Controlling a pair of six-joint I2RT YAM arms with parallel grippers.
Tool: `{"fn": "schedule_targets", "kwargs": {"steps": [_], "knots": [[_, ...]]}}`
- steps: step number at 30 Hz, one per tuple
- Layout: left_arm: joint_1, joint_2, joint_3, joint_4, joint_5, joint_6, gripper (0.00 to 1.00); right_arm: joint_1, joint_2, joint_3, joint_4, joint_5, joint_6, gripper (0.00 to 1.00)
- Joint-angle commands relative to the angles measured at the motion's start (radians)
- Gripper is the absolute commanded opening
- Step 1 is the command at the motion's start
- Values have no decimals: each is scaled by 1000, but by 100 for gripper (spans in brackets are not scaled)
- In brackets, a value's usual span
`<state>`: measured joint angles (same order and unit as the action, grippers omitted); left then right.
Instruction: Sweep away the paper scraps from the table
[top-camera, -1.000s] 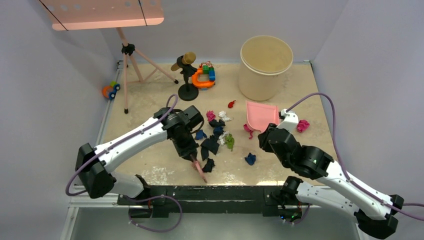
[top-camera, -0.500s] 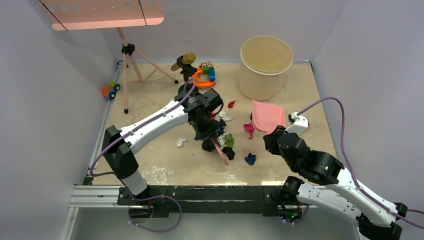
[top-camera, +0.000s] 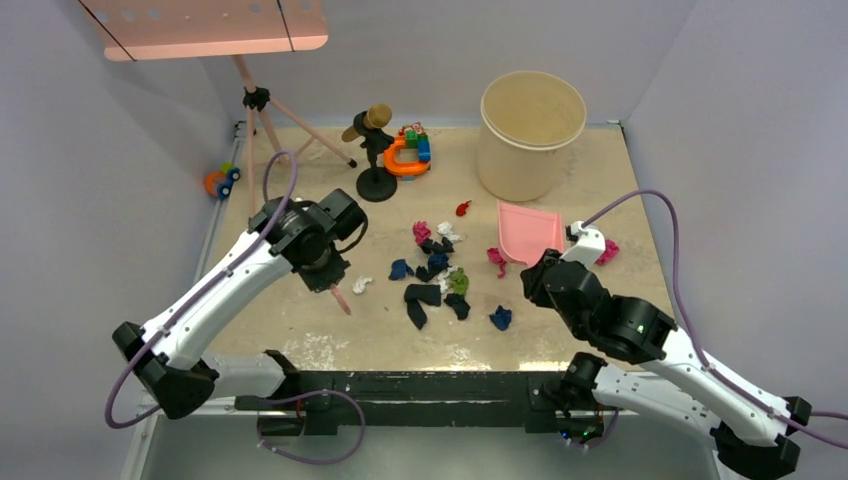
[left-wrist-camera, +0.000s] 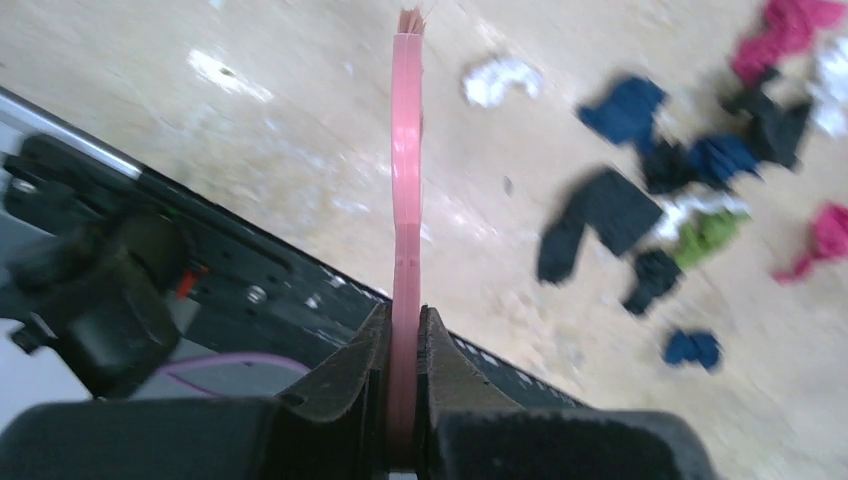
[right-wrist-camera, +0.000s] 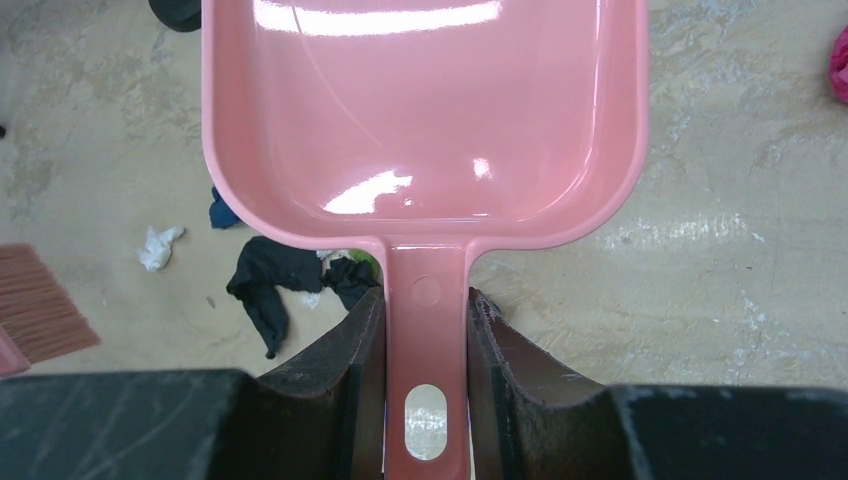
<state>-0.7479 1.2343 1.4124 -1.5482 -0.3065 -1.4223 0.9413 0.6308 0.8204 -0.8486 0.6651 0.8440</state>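
Jaws of my left gripper (left-wrist-camera: 405, 335) pinch the thin pink brush (left-wrist-camera: 406, 150) edge-on; my right gripper (right-wrist-camera: 425, 335) clamps the dustpan (right-wrist-camera: 430, 110) handle. Paper scraps (left-wrist-camera: 600, 215) lie ahead-right of the brush on the table (left-wrist-camera: 300, 130). They look light, soft and scatter-prone, so I'd nudge them rather than pinch.

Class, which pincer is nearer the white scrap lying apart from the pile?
Left. The left pincer is close beside the scrap; the right pincer holds the dustpan beyond the pile.

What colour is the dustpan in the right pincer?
The dustpan is pink, clearest in the right wrist view.
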Motion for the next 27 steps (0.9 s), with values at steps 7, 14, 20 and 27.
{"fn": "schedule_targets", "kwargs": {"steps": [7, 14, 20, 27], "knots": [[71, 346, 62, -35, -190, 234, 0, -6, 23, 29, -25, 33, 25, 0], [59, 447, 104, 180, -14, 413, 0, -4, 43, 48, -73, 66, 65, 0], [-4, 473, 212, 241, 111, 469, 0, -4, 90, 68, -123, 116, 114, 0], [-34, 458, 310, 188, 130, 489, 0, -6, 119, 81, -122, 129, 124, 0]]}}
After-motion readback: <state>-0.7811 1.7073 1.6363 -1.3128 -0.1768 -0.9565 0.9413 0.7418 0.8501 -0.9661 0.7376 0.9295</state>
